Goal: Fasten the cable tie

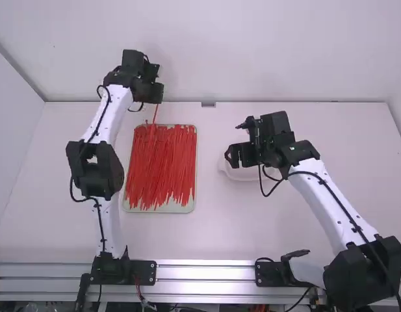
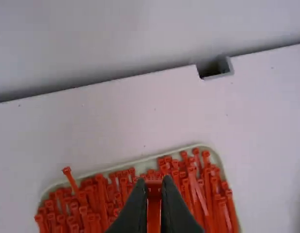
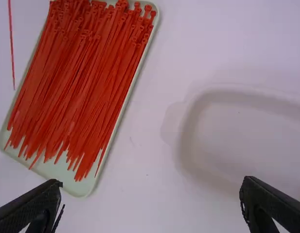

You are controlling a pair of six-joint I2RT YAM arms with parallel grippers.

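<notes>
White table [image 1: 252, 214], tray [image 1: 161, 209] of red ties. My left pincer [image 2: 153, 187] pinches one cable tie [image 2: 153, 216], hanging over tray's far end; my right pincer [image 3: 150, 189] gapes wide, well apart. Risk: thin tie twists in grip, tail misses head.

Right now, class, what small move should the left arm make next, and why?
Probably carry the red cable tie toward the right gripper: the left gripper is shut on it above the tray's far end, while the right gripper hangs open, apart from it.
</notes>
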